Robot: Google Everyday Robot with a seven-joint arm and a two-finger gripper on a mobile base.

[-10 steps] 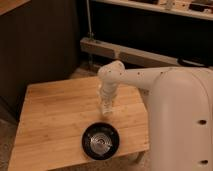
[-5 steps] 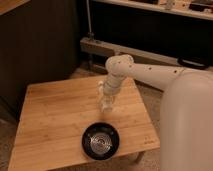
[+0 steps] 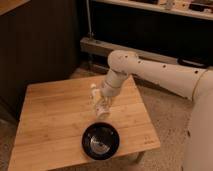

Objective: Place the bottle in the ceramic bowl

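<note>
The small white bottle [image 3: 95, 98] hangs tilted, neck to the upper left, well above the wooden table [image 3: 50, 115]. My gripper [image 3: 102, 108] comes down from the white arm at the right and is shut on the bottle's upper body. The black ceramic bowl [image 3: 101, 141] sits near the table's front edge, directly in front of and below the gripper, with a shiny ringed inside and nothing in it. A clear gap separates the bottle from the bowl's far rim.
The table's right edge [image 3: 145, 117] drops off to speckled floor. A dark cabinet wall [image 3: 45, 45] stands behind the table, and a low metal rail [image 3: 100, 47] runs at the back. My white body fills the right side.
The arm's elbow has swung up and to the right, and the gripper with the bottle has shifted slightly left. The bowl has stayed in place.
</note>
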